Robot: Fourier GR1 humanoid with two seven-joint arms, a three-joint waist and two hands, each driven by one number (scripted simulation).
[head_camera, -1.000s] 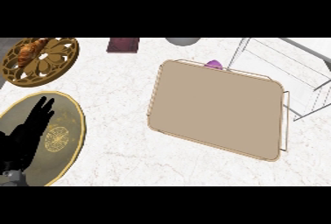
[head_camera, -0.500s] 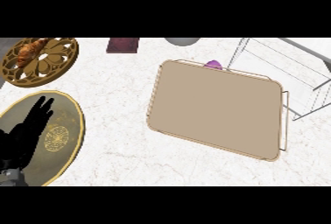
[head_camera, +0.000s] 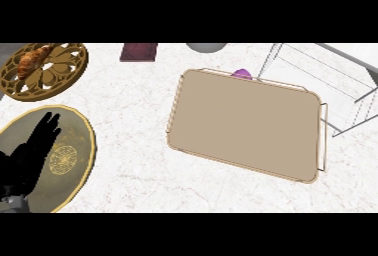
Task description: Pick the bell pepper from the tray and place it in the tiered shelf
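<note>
Head view
Change: none to speak of; left hand [head_camera: 31, 155] in the same spot over the gold-rimmed plate [head_camera: 83, 131] as a second ago, tray [head_camera: 247, 127] and everything else unmoved.
Meaning for the task: pick not begun; nothing lifted, nothing carried.
Left hand fingers: straight and relaxed, pointing toward the far edge, holding nothing; resting near the surface's left edge.
Right hand: not visible anywhere.
Bell pepper: likely the small purple object [head_camera: 241, 73] peeking over the tray's far rim, just beside the tiered shelf [head_camera: 325, 80]; mostly hidden, so identity uncertain, and whether on the tray or just behind it cannot be told.
Tray interior: plain beige, bare of objects where visible.
Tiered shelf: wire frame at the far right corner of the surface, touching or nearly touching the tray's far right rim.
Other things: carved wooden plate [head_camera: 66, 70] with a croissant [head_camera: 34, 60] at the far left; dark red box [head_camera: 139, 51] and grey round object [head_camera: 206, 47] along the far edge.
Writing, brands, labels: none readable; only an ornamental medallion [head_camera: 64, 159] at the plate's centre.
</note>
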